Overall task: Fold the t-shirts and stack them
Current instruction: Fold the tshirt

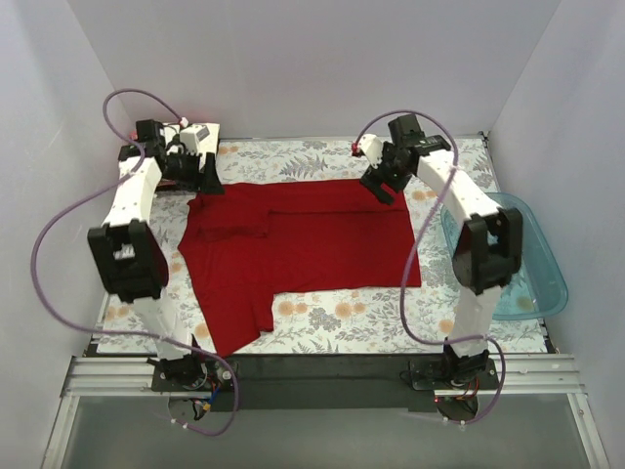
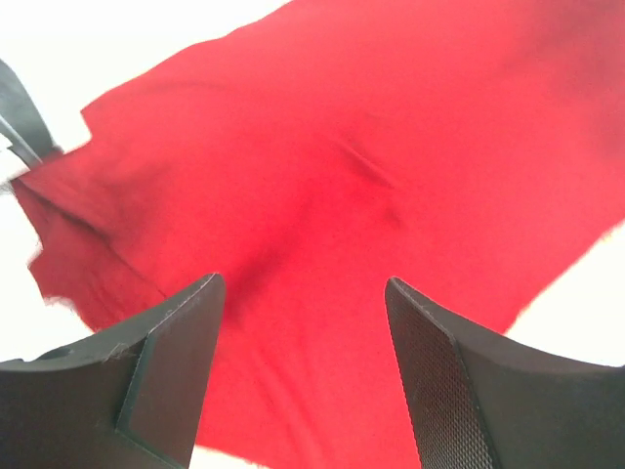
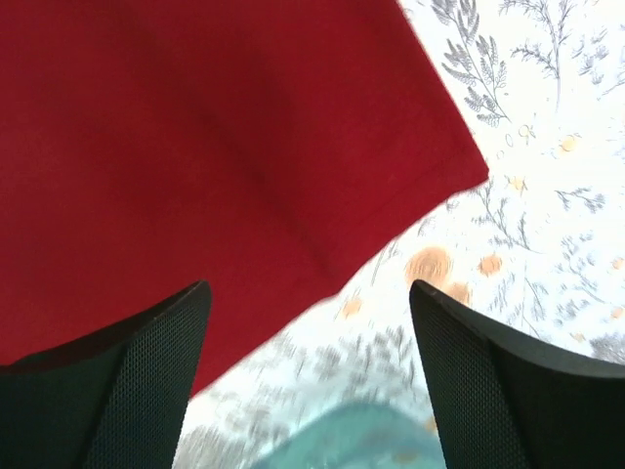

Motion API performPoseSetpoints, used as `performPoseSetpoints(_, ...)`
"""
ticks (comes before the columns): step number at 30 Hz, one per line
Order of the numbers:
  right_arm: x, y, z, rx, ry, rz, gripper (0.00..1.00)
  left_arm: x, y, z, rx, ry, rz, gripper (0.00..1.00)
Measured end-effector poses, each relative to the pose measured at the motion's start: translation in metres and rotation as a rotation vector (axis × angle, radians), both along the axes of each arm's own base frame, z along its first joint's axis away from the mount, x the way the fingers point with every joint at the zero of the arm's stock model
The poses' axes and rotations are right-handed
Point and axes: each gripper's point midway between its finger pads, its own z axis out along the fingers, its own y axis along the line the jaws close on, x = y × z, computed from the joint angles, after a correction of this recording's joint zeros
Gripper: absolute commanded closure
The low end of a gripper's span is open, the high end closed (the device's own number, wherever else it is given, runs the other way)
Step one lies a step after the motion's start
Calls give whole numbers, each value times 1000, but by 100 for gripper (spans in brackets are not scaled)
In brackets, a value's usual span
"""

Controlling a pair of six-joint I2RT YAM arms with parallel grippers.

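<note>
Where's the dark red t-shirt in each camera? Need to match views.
Top external: dark red t-shirt spread across the centre.
Left wrist: shirt fills most of frame.
Right wrist: shirt upper left, corner pointing right.
Shared landmark: teal tub, right edge in top view, bottom centre in right wrist.

Left arm (image 1: pixel 132 220) stretched from 7 o'clock base toward 11 o'clock. Left gripper (image 1: pixel 203 178) tipped down, jaws apart, nothing between. Right arm (image 1: pixel 474 230) reaches toward 1 o'clock. Right gripper (image 1: pixel 378 186) jaws wide apart, empty.

Blurry teal tub (image 3: pixel 354 440); red t-shirt (image 3: pixel 195 147) partly off-frame.
</note>
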Motion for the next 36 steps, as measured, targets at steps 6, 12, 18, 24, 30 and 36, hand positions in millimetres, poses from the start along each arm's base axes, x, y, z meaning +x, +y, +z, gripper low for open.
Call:
performPoseSetpoints(6,-106,-6,55,50,-33,156,13,-113,-13,54,49,-124,-172,34)
performPoseSetpoints(12,-207,-38,-36,-70,247,228,34,-190,-17,-7,34,78,-224,35)
performPoseSetpoints(18,-247,-63,-83,-164,364,242,40,-214,-17,-32,34,165,-225,37)
performPoseSetpoints(24,-232,-65,-93,-186,285,248,44,-212,-13,-32,68,135,-218,37)
performPoseSetpoints(30,-220,-62,-98,-188,237,246,55,-208,-9,-34,90,125,-209,38)
performPoseSetpoints(36,-223,-67,-107,-201,214,246,56,-210,-5,-46,123,112,-234,41)
